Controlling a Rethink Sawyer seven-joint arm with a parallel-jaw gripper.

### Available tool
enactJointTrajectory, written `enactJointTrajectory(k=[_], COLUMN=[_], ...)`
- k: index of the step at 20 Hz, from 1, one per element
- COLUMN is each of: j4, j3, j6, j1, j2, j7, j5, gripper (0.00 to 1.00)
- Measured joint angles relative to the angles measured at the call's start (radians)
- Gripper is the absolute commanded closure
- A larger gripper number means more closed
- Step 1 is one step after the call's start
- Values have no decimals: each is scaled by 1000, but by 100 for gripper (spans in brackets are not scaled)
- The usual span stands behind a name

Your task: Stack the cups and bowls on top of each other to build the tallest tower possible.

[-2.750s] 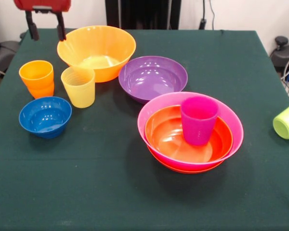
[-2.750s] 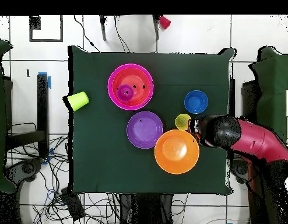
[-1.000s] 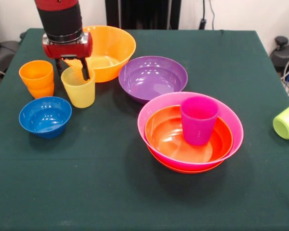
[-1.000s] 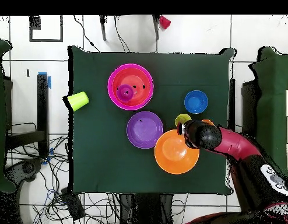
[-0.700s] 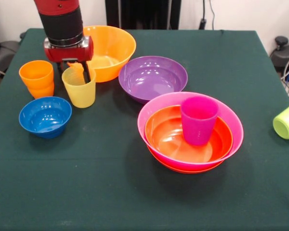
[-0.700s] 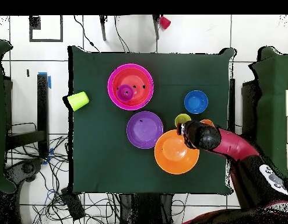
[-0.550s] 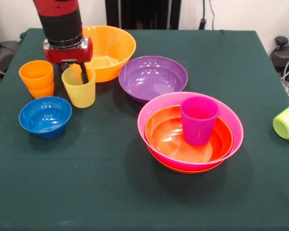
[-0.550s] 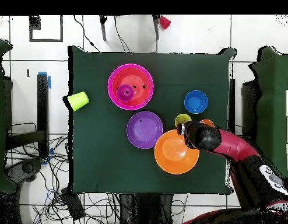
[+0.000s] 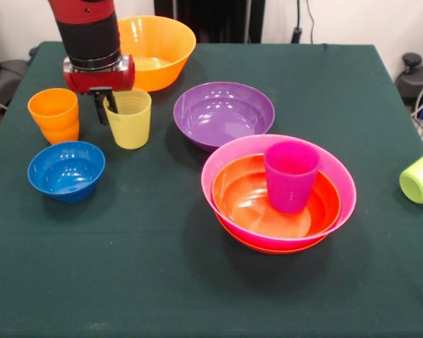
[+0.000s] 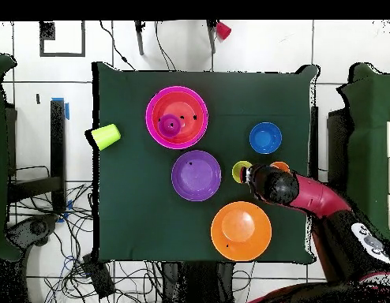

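Nesting near the front-view camera's edge, a red-orange bowl (image 9: pixel 275 211) sits inside a pink bowl (image 9: pixel 278 186) with a purple cup (image 9: pixel 291 176) upright in it, the tower's likely base. A lime green cup (image 9: pixel 419 176) lies tipped at the side edge. Farther back sit a blue bowl (image 9: pixel 65 170), purple bowl (image 9: pixel 224 114) and orange cup (image 9: pixel 54 115). The gripper (image 9: pixel 107 107) pinches the yellow cup (image 9: pixel 129 118) by its rim, one finger inside, apparently to carry it. The large yellow-orange bowl (image 9: pixel 154 51) sits at the robot's edge.
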Motion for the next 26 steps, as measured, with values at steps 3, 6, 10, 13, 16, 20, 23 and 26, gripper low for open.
enactJointTrajectory(k=[3, 6, 10, 13, 16, 20, 23, 26], j4=[0, 2, 26, 53, 74, 83, 83, 83], j3=[1, 2, 7, 20, 29, 30, 30, 30], j6=[0, 0, 0, 13, 44, 103, 185, 232], j1=[0, 0, 0, 3, 17, 54, 117, 164], j2=[-1, -8, -61, -125, -200, -282, -378, -438], j7=[0, 0, 0, 0, 0, 0, 0, 0], j5=[0, 0, 0, 11, 44, 86, 131, 160], gripper=[100, 100, 100, 100, 100, 100, 100, 100])
